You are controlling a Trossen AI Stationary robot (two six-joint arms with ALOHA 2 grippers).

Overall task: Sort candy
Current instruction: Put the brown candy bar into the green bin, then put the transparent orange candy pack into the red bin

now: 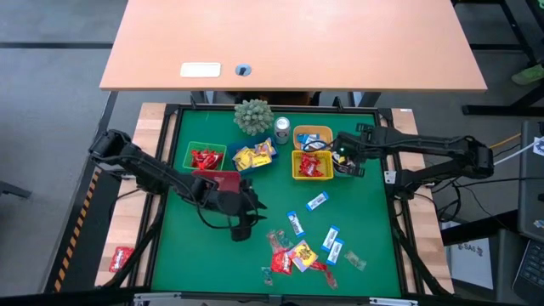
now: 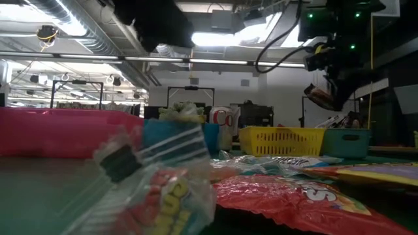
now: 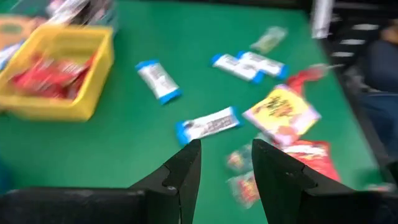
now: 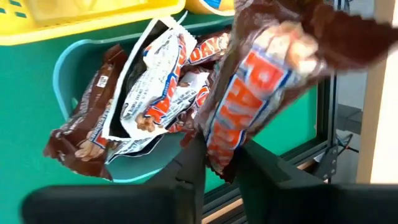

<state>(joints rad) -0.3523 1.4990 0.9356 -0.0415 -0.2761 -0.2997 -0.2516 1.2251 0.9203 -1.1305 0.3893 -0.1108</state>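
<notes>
Loose candy lies on the green mat: blue-and-white bars [image 1: 317, 201], a yellow packet [image 1: 303, 253] and red packets [image 1: 280, 259]. My left gripper [image 1: 244, 228] is open and hovers high over the mat, short of a blue-and-white bar [image 3: 208, 123] and touching nothing; its fingers [image 3: 186, 168] frame the pile. My right gripper [image 1: 347, 163] is shut on a dark brown candy bar [image 4: 261, 81] above the teal bin [image 4: 62, 62], where other brown bars [image 4: 155, 93] lie. My right gripper [image 4: 217, 155] pinches the brown bar's lower end [image 4: 222, 146] between its two fingers. The bar is lifted clear, sticks out past the fingertips and hangs over the teal bin [image 1: 350, 168]. In the low view it hangs tilted under the gripper [image 2: 320, 96].
Bins stand along the mat's far half: green with red candy [image 1: 204, 157], blue with yellow candy [image 1: 255, 155], orange [image 1: 313, 136], yellow with red candy [image 1: 312, 164], and a red one [image 1: 217, 180] beside my left arm. A plant [image 1: 253, 116] and silver can [image 1: 282, 129] stand behind them.
</notes>
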